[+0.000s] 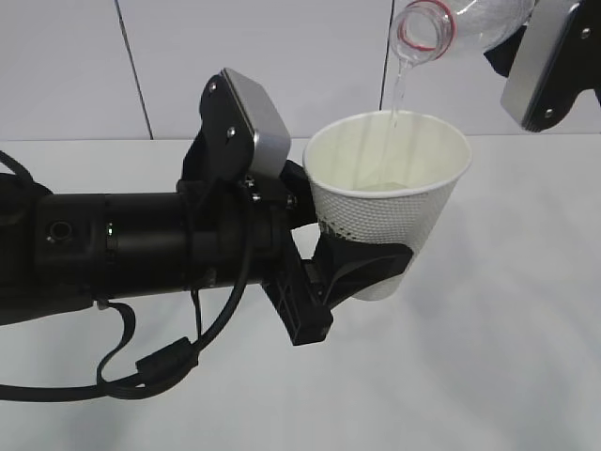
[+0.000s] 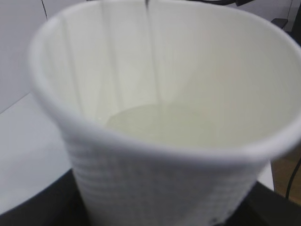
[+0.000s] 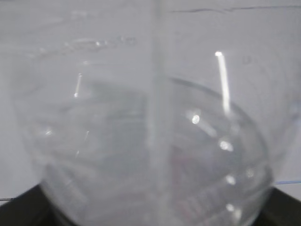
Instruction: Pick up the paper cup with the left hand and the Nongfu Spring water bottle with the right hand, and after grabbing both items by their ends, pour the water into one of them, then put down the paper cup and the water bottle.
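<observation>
The white dimpled paper cup is held upright above the table, and my left gripper is shut on its lower end. In the left wrist view the cup fills the frame, with a shallow pool of water at its bottom. Above the cup's rim, at the top right, the clear Nongfu Spring water bottle is tilted with its red-ringed mouth down. A thin stream of water falls from it into the cup. In the right wrist view my right gripper is shut on the bottle; dark fingers show at the lower corners.
The white table lies under both arms, and a pale panelled wall stands behind. The left arm's grey block and a looping black cable sit left of the cup. The right arm's grey block is at the top right.
</observation>
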